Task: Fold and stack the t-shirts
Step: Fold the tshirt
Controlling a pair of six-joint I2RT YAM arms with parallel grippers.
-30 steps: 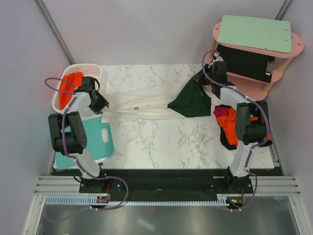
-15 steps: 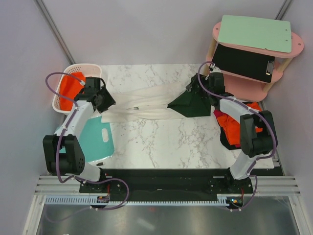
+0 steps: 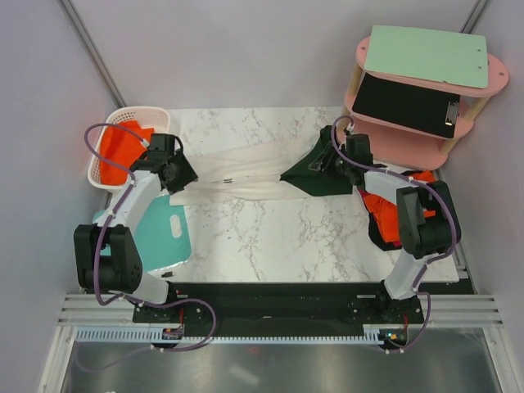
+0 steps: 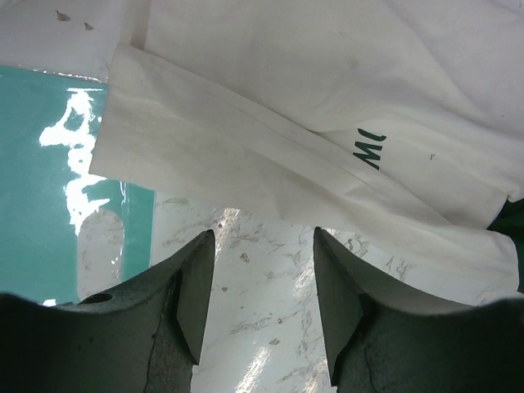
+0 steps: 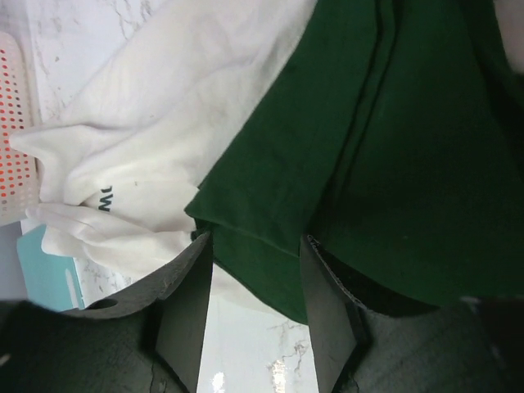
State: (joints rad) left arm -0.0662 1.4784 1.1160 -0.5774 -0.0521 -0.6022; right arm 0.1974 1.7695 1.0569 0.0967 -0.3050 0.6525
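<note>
Marble table [image 3: 270, 237], grey walls on three sides, arms mounted at the near edge. White shirt [image 3: 246, 173]: lies stretched crosswise between the two grippers, flat on the marble, its right end meeting the green shirt [image 3: 323, 173], which is bunched in a rough triangle. Left gripper [image 3: 182, 173]: fingers apart, nothing between them. The left wrist view shows bare marble in the gap and a folded edge of the white shirt just ahead of the fingertips. It also shows dark lettering [image 4: 368, 149] further ahead, which is only a speck from above. Right gripper [image 3: 323, 160]: fingers apart and clamped on nothing. The right wrist view shows the green shirt's lower edge crossing the gap and a seam running away ahead. The white cloth lies beyond that edge, to the left. Whether the fingertips touch the cloth cannot be told in either wrist view. Open marble: a broad bare stretch on the base side of both grippers and a narrower strip beyond the shirts. Teal board [image 3: 168, 233]: just beside the left fingers on their outer side, part under the white shirt's end. Basket [image 3: 146, 110]: behind the left gripper at the table edge, with orange cloth inside. Pink shelf [image 3: 409, 147]: close behind the right gripper. More orange cloth [image 3: 383, 205]: heaped beside the right arm.
</note>
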